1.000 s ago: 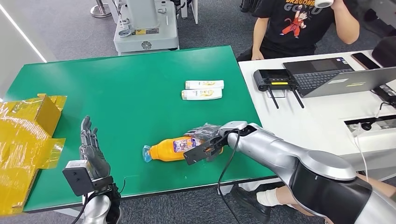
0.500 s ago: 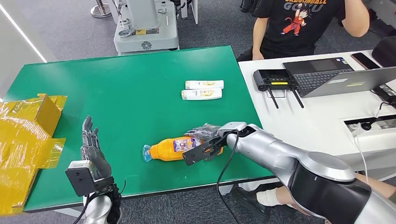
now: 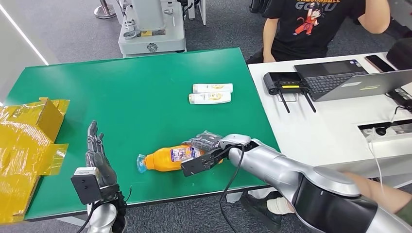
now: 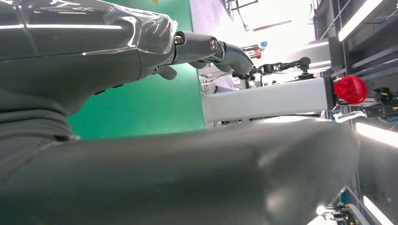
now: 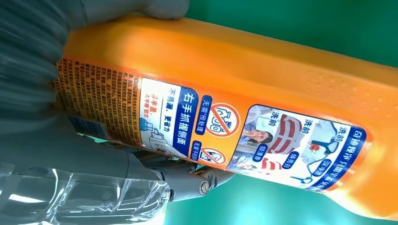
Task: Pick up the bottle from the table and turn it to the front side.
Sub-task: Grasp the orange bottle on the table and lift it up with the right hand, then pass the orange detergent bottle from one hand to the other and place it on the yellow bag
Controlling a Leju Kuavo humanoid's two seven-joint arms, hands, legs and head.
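Orange bottle (image 3: 167, 159) lies on the green table (image 3: 141, 92), right hand (image 3: 206, 145) fingers wrapped around its base.

Head view: the wide end of the orange bottle (image 3: 167, 159) is covered by the right hand (image 3: 206, 145), so the finger contact there cannot be traced. The label print is too small to read. The yellow wrapped box (image 3: 29, 141) is cut off by the left edge. The seated person (image 3: 316, 24) is cropped by the far edge. The laptop (image 3: 354, 80) runs off the right edge.

Right wrist view: both ends of the bottle (image 5: 244, 93) lie outside the picture.

Left wrist view: the left thumb (image 4: 141, 140) is a blurred grey mass but the fingers can be made out, stretched out.
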